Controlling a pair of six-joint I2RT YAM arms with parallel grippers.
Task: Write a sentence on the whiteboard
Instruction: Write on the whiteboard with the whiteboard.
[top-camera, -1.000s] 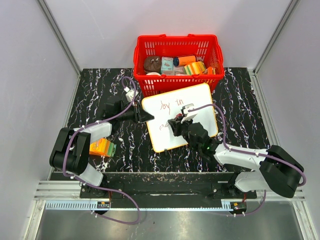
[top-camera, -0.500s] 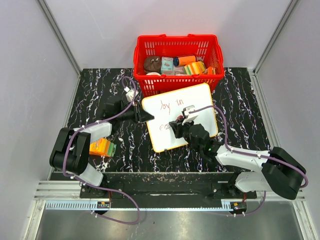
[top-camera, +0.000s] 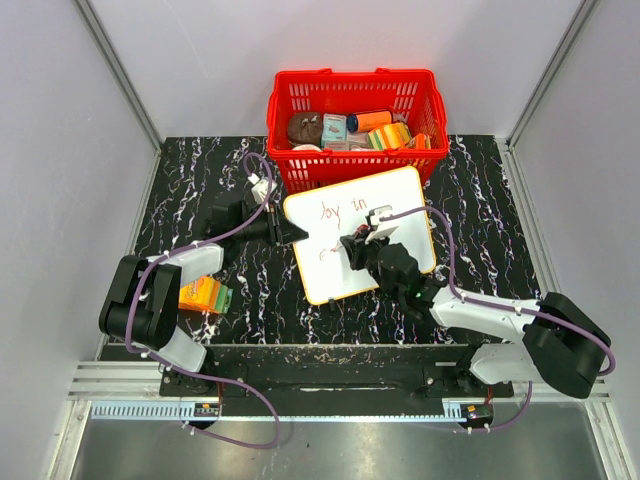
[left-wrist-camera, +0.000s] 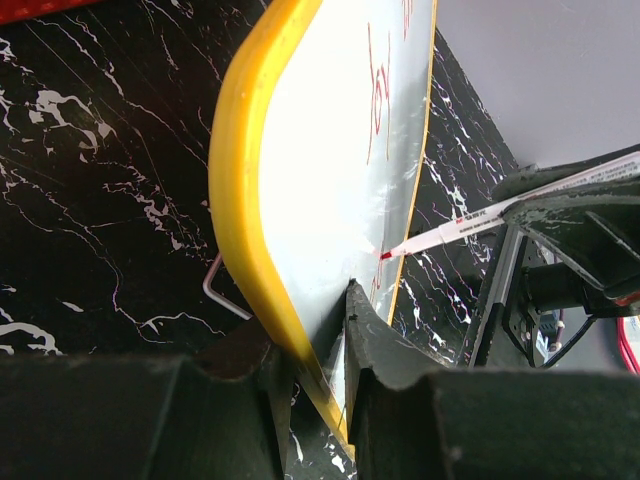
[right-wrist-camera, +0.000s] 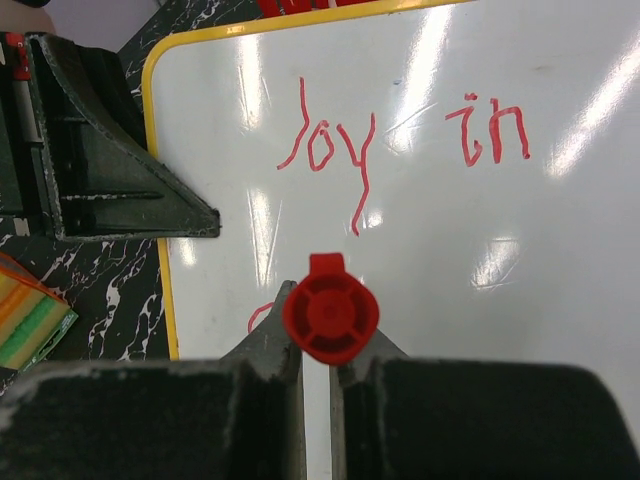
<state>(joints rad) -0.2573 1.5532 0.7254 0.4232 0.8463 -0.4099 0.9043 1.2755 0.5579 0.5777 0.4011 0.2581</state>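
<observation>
Whiteboard (top-camera: 405, 205) is lying skewed on the black marbled tabletop (top-camera: 200, 180), just in front of the red basket (top-camera: 355, 74), its far edge close to the basket wall.

Left tool (top-camera: 290, 232) is gripping the board's left edge; the wrist view is showing one finger on each side of the yellow rim, closed against it.

Right tool (top-camera: 358, 245) is hovering over the board's lower left part, jaws clamped on a red marker (right-wrist-camera: 330, 320). The marker tip is appearing to touch the white surface.

The sentence (right-wrist-camera: 365, 170) is reading "joy in" on the upper line. Below it only a partial red stroke is showing.

An orange box (top-camera: 203, 294) is sitting on the tabletop beside the left arm.
</observation>
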